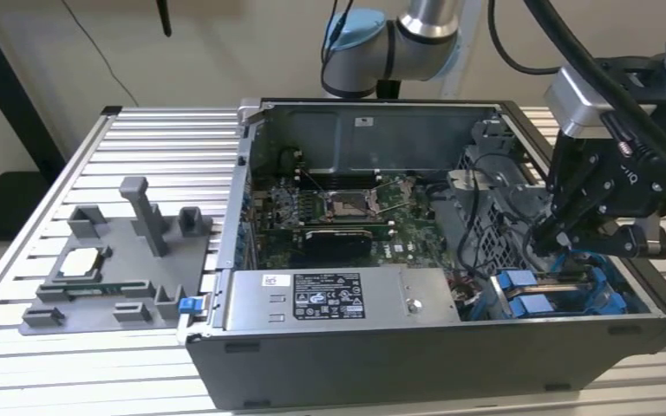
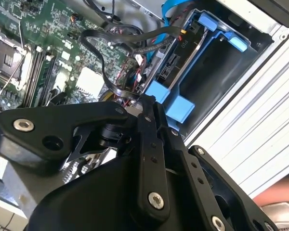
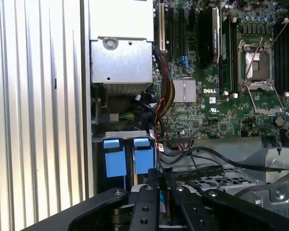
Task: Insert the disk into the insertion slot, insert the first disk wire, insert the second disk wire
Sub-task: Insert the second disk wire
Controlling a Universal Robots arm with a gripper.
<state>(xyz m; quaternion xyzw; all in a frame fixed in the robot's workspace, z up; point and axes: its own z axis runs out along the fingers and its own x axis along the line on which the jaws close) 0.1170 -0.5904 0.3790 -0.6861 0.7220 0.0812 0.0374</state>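
Note:
My black gripper (image 1: 548, 236) hangs inside the open computer case, at the exterior view's right, just above the insertion slot (image 1: 564, 290). The slot is a grey bay with blue rails and blue tabs (image 3: 115, 156). The disk (image 2: 179, 53) sits on edge in that slot (image 2: 216, 62), framed by its blue carrier. The fingers (image 2: 147, 108) are pressed together, and their tips meet a looping black wire (image 2: 116, 86) beside the blue tabs. In the first wrist view the gripper (image 3: 159, 175) points at the gap next to the tabs. I cannot tell whether anything is pinched between the fingers.
The case stands on a ribbed aluminium table (image 1: 136, 130). A grey power supply box with a white sticker (image 1: 327, 299) lies along the front. The motherboard (image 1: 333, 208) fills the middle, and a perforated cage (image 1: 489, 234) stands by the bay. A grey fixture (image 1: 114, 269) sits at the exterior view's left.

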